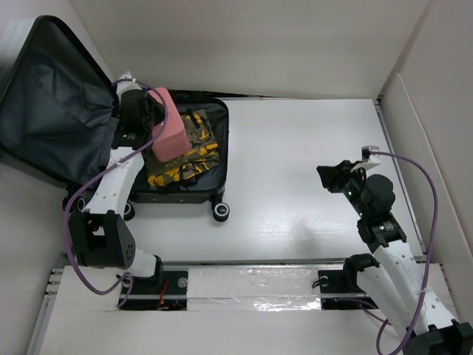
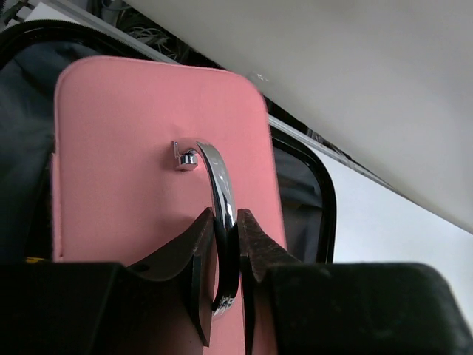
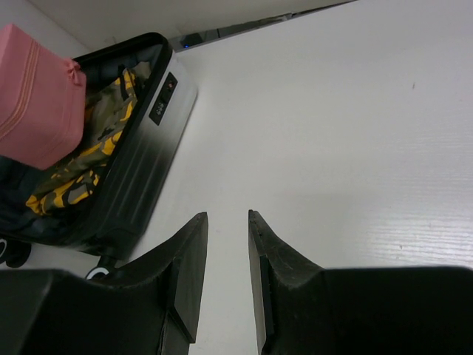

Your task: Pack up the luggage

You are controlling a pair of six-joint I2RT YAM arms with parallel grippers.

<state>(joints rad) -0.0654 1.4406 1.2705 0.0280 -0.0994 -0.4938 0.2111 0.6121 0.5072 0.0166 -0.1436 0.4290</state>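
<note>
The luggage [image 1: 216,159] lies open at the left of the table, its lid [image 1: 52,111] with dark grey lining leaning back. A camouflage folded cloth [image 1: 194,151] lies in its base. My left gripper [image 1: 148,111] is shut on the chrome hook [image 2: 218,177] of a pink pouch [image 1: 170,134] and holds it above the cloth. In the left wrist view the pink pouch [image 2: 140,148] fills the middle-left of the frame. My right gripper [image 1: 329,176] is open and empty, above the bare table at the right. The right wrist view shows the luggage [image 3: 140,163] and the pouch [image 3: 37,96] at far left.
White walls stand around the table at the back and right [image 1: 429,133]. A foil-taped rail [image 1: 251,285] runs along the near edge between the arm bases. The suitcase wheels [image 1: 220,212] point toward the near side.
</note>
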